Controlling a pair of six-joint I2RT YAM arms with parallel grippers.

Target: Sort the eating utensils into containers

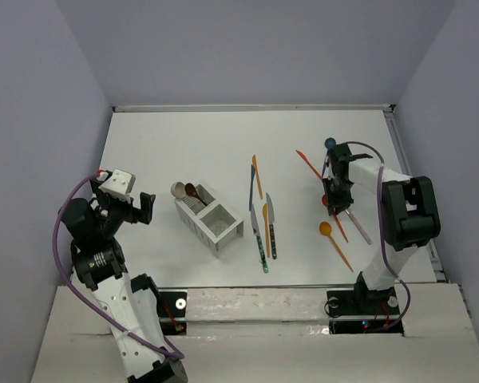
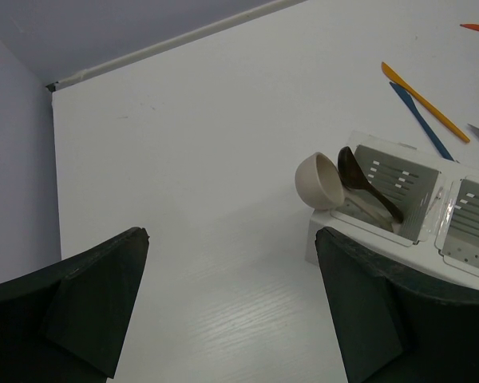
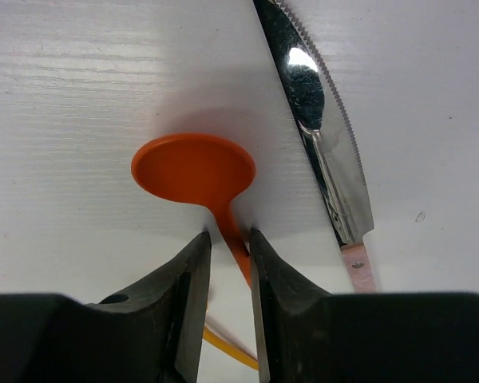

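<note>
The eating utensils (image 1: pixel 265 227) mostly lie loose across the middle and right of the tabletop (image 1: pixel 184 144). A beige spoon (image 2: pixel 319 182) and a dark brown spoon (image 2: pixel 363 182) already sit in one compartment of the box (image 1: pixel 198 230). We judge the step in hand to be grasping the red spoon (image 3: pixel 193 169) near the right edge. Our right pincer (image 3: pixel 230 234) is narrow, straddling the spoon's neck with a sliver of slack. Next we need to clamp fully, lift clear of the silver knife (image 3: pixel 323 136) just beside it, and carry it to the spoons' compartment. Our left pincer (image 2: pixel 231 233) hangs wide and holds nothing.
</note>
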